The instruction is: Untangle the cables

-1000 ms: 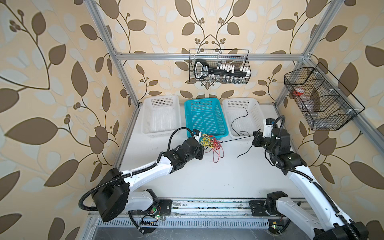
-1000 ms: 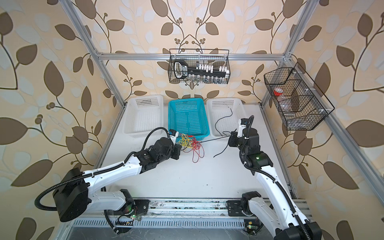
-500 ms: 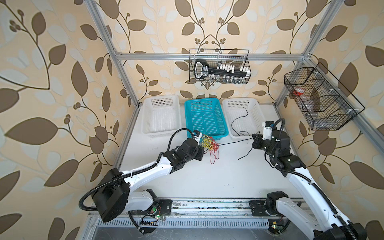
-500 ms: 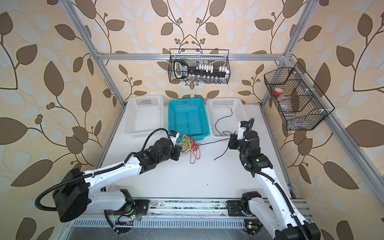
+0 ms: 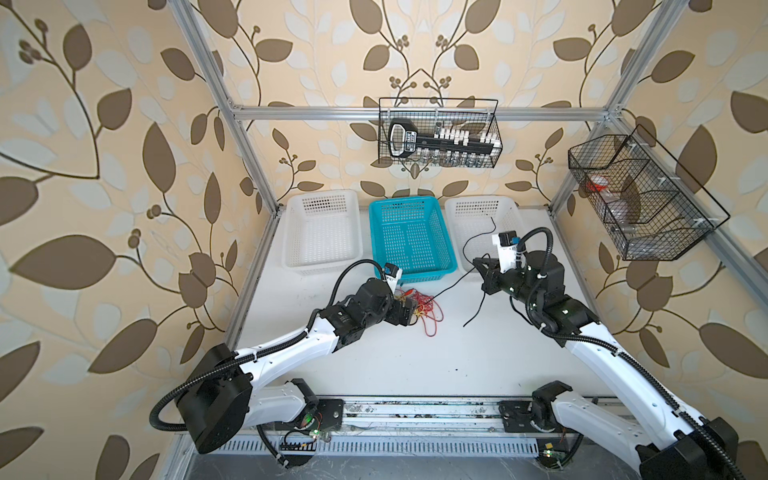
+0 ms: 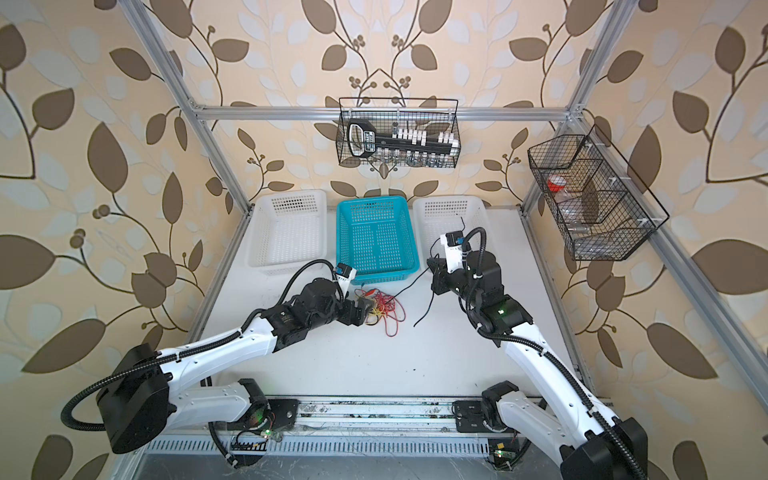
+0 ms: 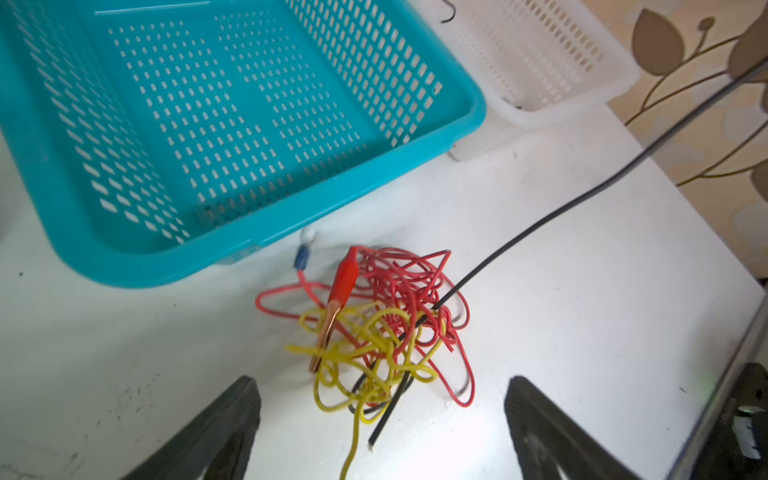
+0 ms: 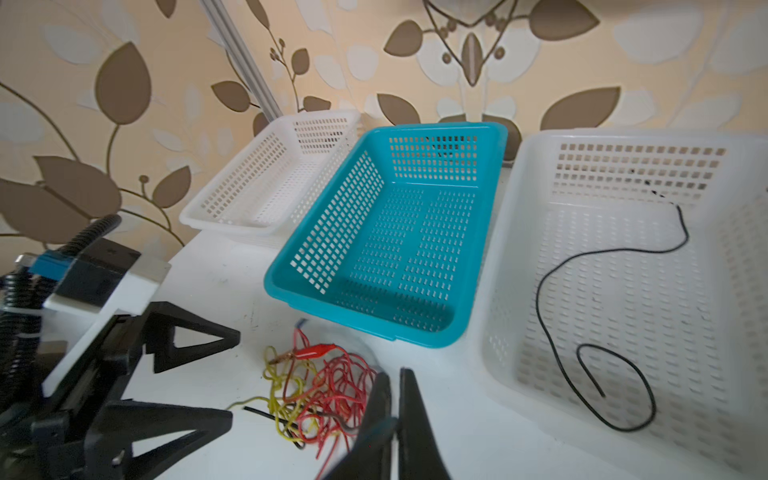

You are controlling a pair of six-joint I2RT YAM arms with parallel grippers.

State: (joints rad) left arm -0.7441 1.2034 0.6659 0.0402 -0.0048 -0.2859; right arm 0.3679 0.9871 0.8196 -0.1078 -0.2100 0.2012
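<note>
The cables (image 5: 424,308) are a knot of thin red, yellow and black wire on the white table, just in front of the teal basket (image 5: 409,272). In the left wrist view the knot (image 7: 382,332) lies between and ahead of my left gripper's (image 7: 382,384) wide-open fingers, apart from both, with a red alligator clip (image 7: 344,276) on top. One black cable (image 5: 453,283) runs taut from the knot up to my right gripper (image 5: 478,268), which is shut on it; its loose end hangs to the table. In the right wrist view the right gripper (image 8: 395,376) shows closed fingers.
Three baskets stand along the back: a white basket (image 5: 320,268) on the left, the teal one, and a second white basket (image 5: 459,205) on the right holding a separate black wire (image 8: 548,316). Wire racks (image 5: 438,133) hang on the back and right walls.
My left gripper has opened and let go of the knot, which has settled on the table. My right gripper, still shut on the black cable, has moved left toward the knot.
</note>
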